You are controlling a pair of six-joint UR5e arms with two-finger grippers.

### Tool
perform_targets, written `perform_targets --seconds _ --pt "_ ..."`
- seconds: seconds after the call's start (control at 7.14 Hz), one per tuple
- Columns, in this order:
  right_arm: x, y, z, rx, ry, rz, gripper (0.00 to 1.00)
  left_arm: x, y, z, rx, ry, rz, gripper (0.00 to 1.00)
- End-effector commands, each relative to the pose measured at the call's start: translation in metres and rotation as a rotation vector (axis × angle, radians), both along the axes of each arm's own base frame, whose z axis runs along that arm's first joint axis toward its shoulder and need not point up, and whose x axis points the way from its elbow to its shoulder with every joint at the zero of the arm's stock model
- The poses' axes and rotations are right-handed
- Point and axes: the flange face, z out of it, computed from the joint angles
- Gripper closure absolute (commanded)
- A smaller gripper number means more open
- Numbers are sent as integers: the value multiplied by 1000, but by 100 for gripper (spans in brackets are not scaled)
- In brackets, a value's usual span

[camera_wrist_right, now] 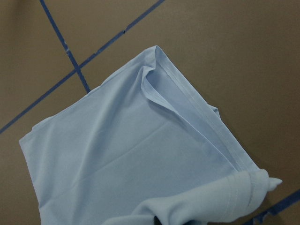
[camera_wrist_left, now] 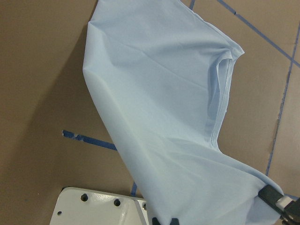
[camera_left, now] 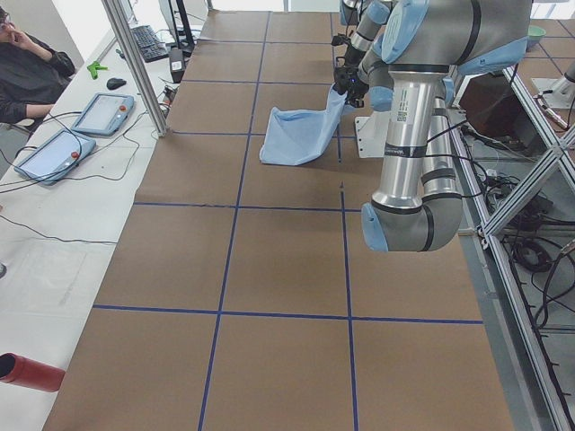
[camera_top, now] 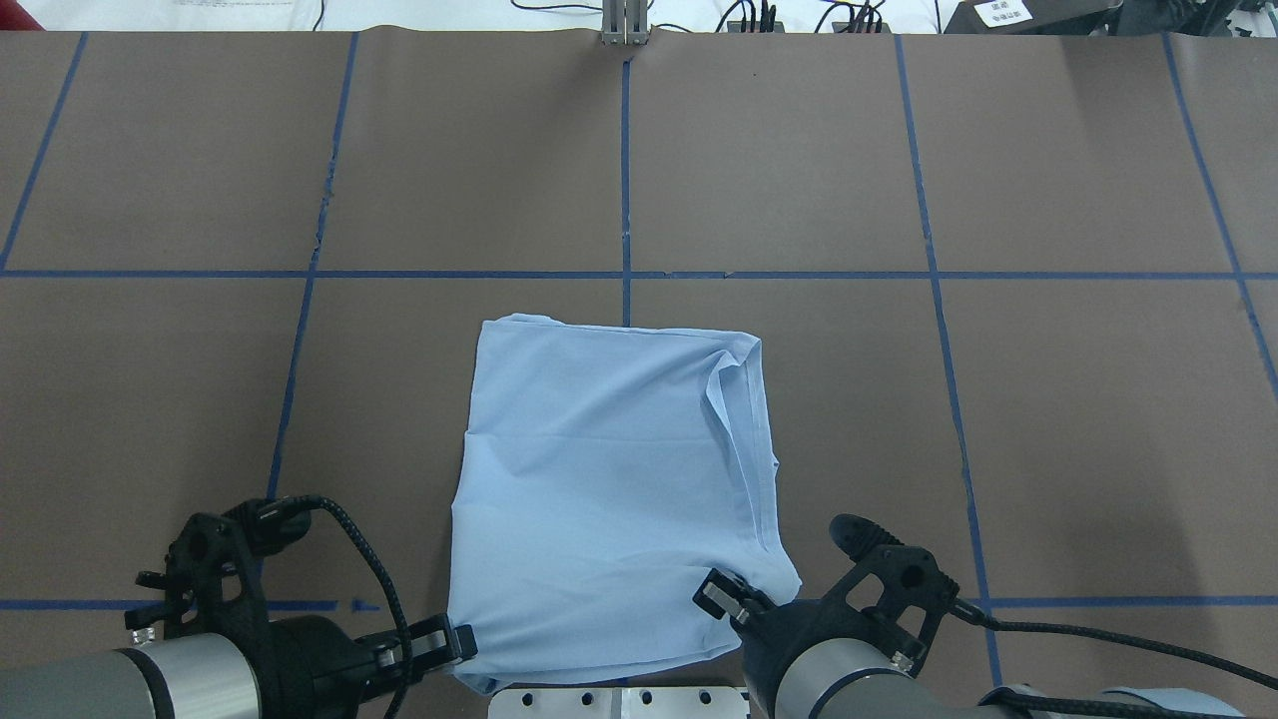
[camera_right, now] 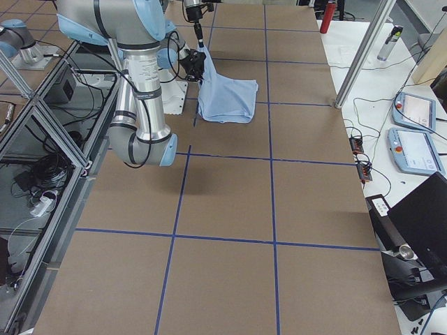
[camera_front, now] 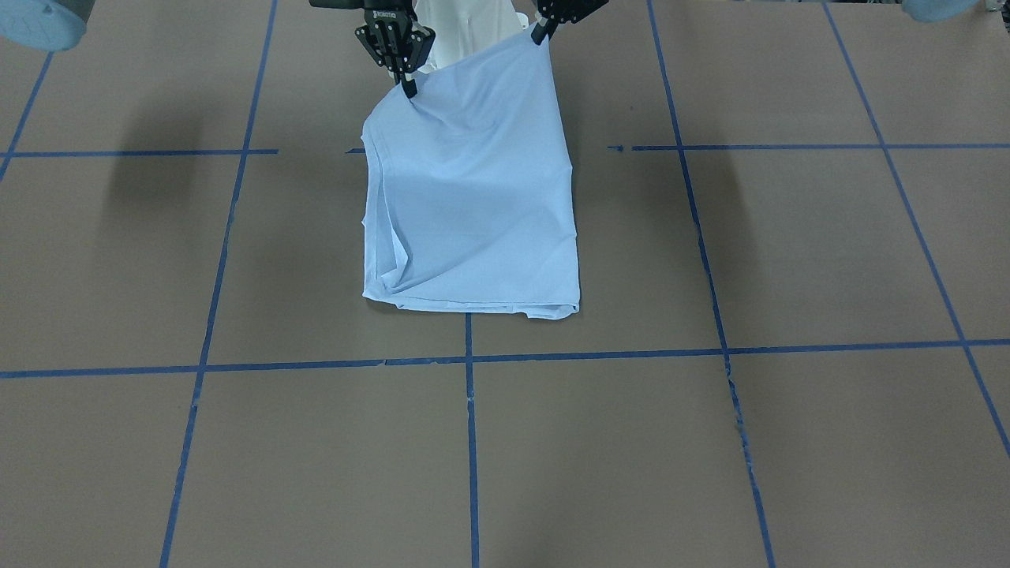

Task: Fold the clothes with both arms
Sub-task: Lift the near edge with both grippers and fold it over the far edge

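- Right gripper (camera_front: 409, 88) is pinched closed on one raised near corner of the T-shirt (camera_front: 473, 205) — its wrist view shows bunched cloth over the fingertips.
- Left gripper (camera_front: 541, 33) clamps the other near corner; the front view's top edge cuts off its body.
- T-shirt slopes down from both, folded — collar and print out of sight.
- Its far edge lies on the surface (camera_front: 710, 442), just short of a blue tape line (camera_front: 600, 353).

The brown worktop (camera_top: 799, 150) is ruled into squares by blue tape lines (camera_top: 626, 180). Along one side runs a white bench (camera_left: 63, 260) carrying handheld screens (camera_left: 103, 114), a keyboard (camera_left: 144, 40) and loose cables. A person in dark clothes (camera_left: 31, 72) sits there. A slanted metal post (camera_left: 137, 63) rises at the worktop's edge.
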Motion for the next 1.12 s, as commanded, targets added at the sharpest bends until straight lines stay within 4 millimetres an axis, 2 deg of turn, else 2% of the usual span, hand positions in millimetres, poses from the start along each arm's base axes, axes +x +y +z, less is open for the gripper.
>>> perform_targets --seconds 0.0,0.28,0.56,0.84,0.98 --pt "-25 -50 4 -5 42 41 100 34 -66 13 44 -103 -47 100" --pt "-50 -89 29 9 46 68 100 45 -97 29 66 -169 -73 100" --pt "-79 -120 36 3 98 70 100 67 -142 42 82 -242 -101 100" --pt "-96 -136 53 4 108 70 100 99 -171 73 87 -253 -117 100" --pt "-97 -142 57 1 118 72 100 111 -183 82 101 -256 -119 100"
